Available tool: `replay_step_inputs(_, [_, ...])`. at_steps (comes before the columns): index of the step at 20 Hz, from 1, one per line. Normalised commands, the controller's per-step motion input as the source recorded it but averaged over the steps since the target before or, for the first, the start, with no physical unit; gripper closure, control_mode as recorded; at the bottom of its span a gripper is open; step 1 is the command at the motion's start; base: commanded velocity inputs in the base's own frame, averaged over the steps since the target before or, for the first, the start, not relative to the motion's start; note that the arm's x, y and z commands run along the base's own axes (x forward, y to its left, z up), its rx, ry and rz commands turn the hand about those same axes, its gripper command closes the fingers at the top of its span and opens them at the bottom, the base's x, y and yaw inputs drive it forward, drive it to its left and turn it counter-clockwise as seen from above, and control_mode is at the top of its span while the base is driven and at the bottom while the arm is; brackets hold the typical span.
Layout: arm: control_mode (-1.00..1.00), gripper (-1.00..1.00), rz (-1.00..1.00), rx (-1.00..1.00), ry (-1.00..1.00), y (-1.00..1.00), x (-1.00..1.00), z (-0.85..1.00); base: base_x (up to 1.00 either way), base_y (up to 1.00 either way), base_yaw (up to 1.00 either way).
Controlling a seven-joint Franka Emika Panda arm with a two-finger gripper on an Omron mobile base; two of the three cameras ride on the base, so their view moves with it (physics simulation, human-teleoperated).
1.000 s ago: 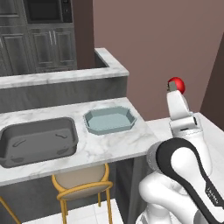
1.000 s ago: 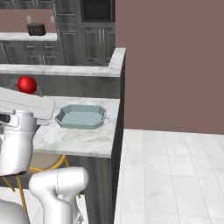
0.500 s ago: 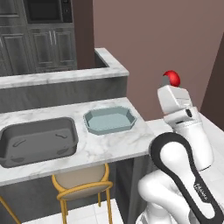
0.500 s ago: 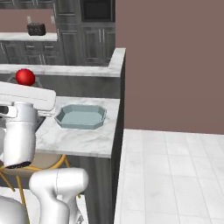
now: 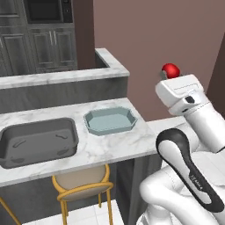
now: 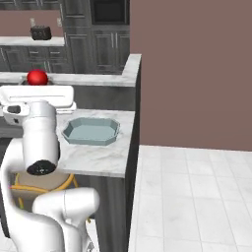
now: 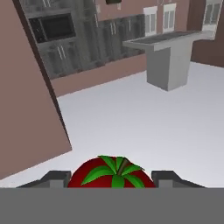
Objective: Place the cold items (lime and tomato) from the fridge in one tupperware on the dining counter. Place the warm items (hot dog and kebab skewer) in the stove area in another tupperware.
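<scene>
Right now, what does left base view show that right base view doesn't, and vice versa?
Left base view alone: the dark grey rectangular tupperware on the marble counter, and the whole yellow-framed stool under it.

Right base view alone: a dark toaster on the far back counter, and the white tiled floor to the right.

Both: the red round tomato in the claw above the white arm, the pale blue octagonal tupperware, empty, the white marble dining counter, and the built-in black oven among grey cabinets.

Red tomato (image 7: 112,174) (green leafy top), pale blue tupperware (image 5: 110,120), dark grey tupperware (image 5: 38,140), white-veined marble counter (image 5: 110,147)
</scene>
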Motion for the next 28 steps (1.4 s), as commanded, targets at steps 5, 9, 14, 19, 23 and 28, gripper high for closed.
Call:
replay_step_inputs(5, [-1.00, 1.00, -0.08, -0.50, 0.49, -0.55, -0.32, -0.20, 0.00, 0.00, 0.00])
replay_step_inputs(9, [-1.00, 1.00, -0.22, -0.73, 0.64, -0.10, -0.39, -0.29, 0.00, 0.00, 0.00])
replay_step_inputs(14, [-1.00, 1.00, -0.24, -0.74, 0.67, -0.01, -0.37, -0.25, 0.00, 0.00, 0.00])
replay_step_inputs(19, [-1.00, 1.00, -0.23, -0.49, 0.77, 0.00, -0.06, -0.14, 0.00, 0.00, 0.00])
replay_step_inputs(23, [-1.00, 1.00, -0.24, -0.43, 0.98, 0.00, 0.22, -0.23, 0.00, 0.00, 0.00])
replay_step_inputs(28, [-1.00, 1.00, -0.07, -0.14, 0.32, -0.08, 0.24, -0.73, 0.00, 0.00, 0.00])
